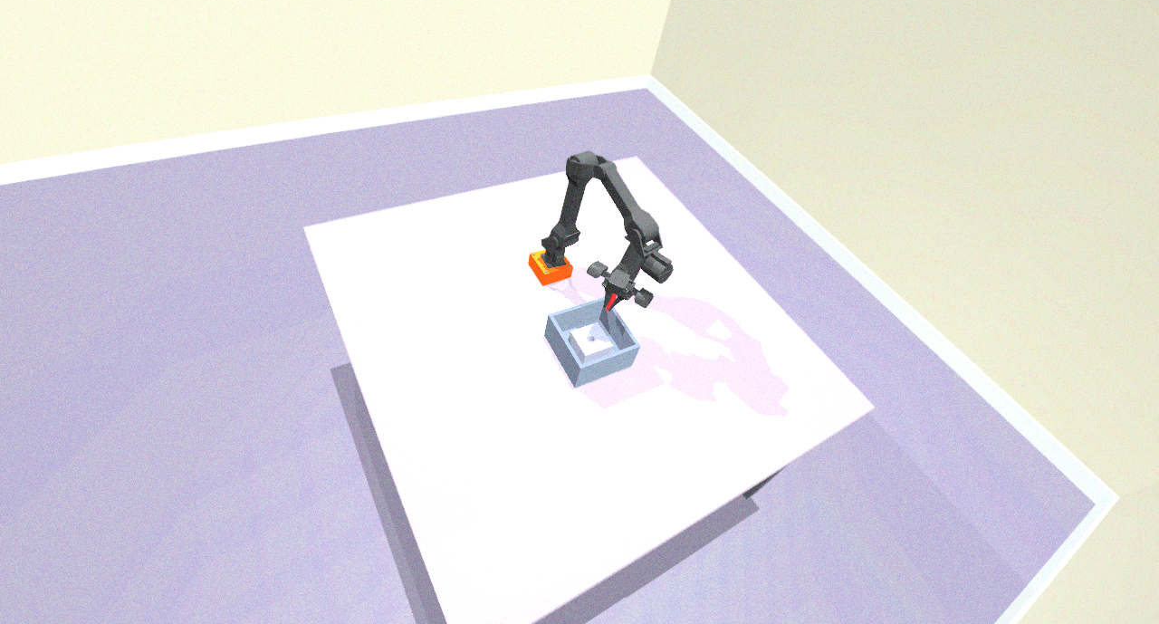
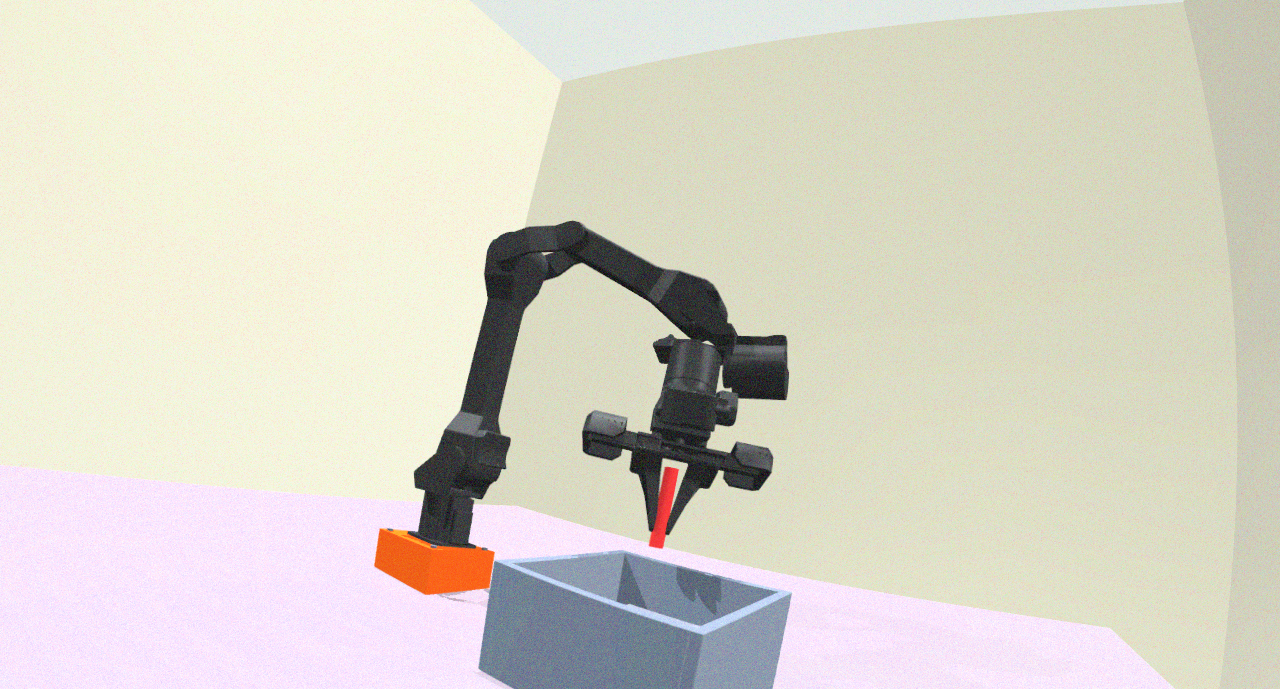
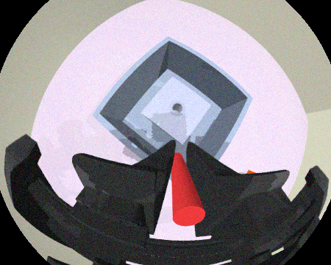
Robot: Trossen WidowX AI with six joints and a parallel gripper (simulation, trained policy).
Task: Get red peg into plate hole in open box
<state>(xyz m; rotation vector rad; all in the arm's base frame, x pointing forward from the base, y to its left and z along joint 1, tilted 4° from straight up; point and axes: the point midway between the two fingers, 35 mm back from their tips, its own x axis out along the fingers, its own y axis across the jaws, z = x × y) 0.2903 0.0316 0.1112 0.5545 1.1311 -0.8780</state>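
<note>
Gripper (image 1: pixel 608 307) (image 2: pixel 659 530) (image 3: pixel 181 145) is grasping the red peg (image 1: pixel 610 302) (image 2: pixel 665 504) (image 3: pixel 185 195) between its fingers, and the peg is slightly tilted. It is above the level of the box rim, outside the hole. The open box (image 1: pixel 606 370) (image 2: pixel 590 631) (image 3: pixel 132 73) stands well inside the table edges, with table surface (image 1: pixel 478 426) (image 2: pixel 223 613) (image 3: pixel 81 92) around it. Inside, a pale plate (image 1: pixel 579 346) (image 3: pixel 159 101) lies at the bottom, its round hole (image 1: pixel 590 338) (image 3: pixel 177 107) uncovered.

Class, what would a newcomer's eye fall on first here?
The bright red peg, gripped between the black gripper's fingertips above the blue-grey box. Next, the orange base block under the arm's foot, beside that box.
</note>
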